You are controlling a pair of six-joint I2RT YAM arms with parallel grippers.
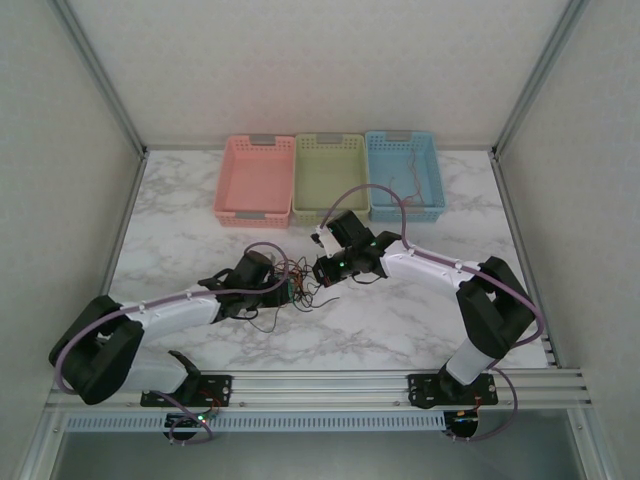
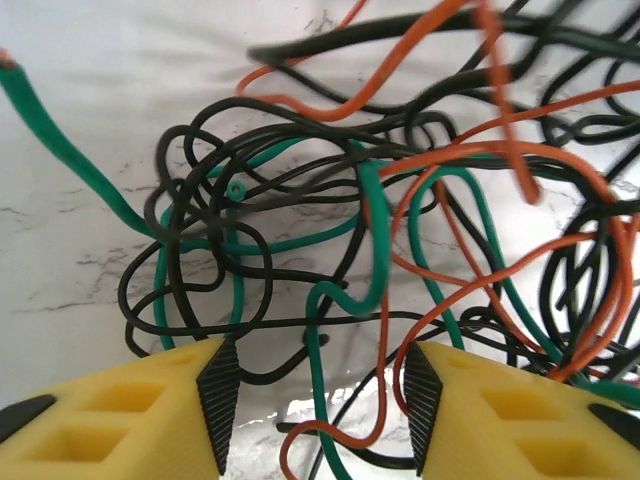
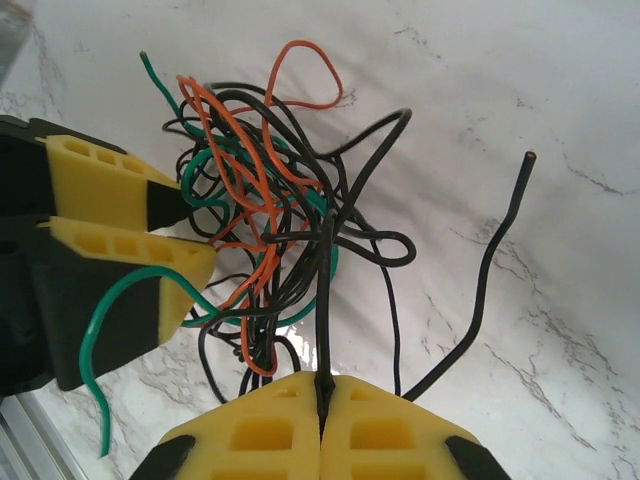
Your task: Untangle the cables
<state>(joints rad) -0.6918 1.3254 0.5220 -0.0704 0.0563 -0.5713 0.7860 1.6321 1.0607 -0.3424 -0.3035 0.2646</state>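
The cables (image 1: 303,292) lie as one tangled clump of thin black, green and orange wires on the marble table between my two grippers. My left gripper (image 2: 315,405) is open and low over the clump (image 2: 330,220), with green, orange and black strands running between its yellow fingers (image 2: 150,410). My right gripper (image 3: 322,395) is shut on a single black wire (image 3: 328,300) that rises taut out of the clump (image 3: 265,220). In the right wrist view the left gripper's fingers (image 3: 120,190) sit against the clump's left side. From above, the left gripper (image 1: 287,287) and right gripper (image 1: 322,272) nearly meet.
Pink (image 1: 255,212), green (image 1: 330,215) and blue (image 1: 405,212) baskets stand in a row at the back of the table. A thin wire lies in the blue one. One loose black strand (image 3: 490,270) curves away to the right of the clump. Metal frame posts flank the table.
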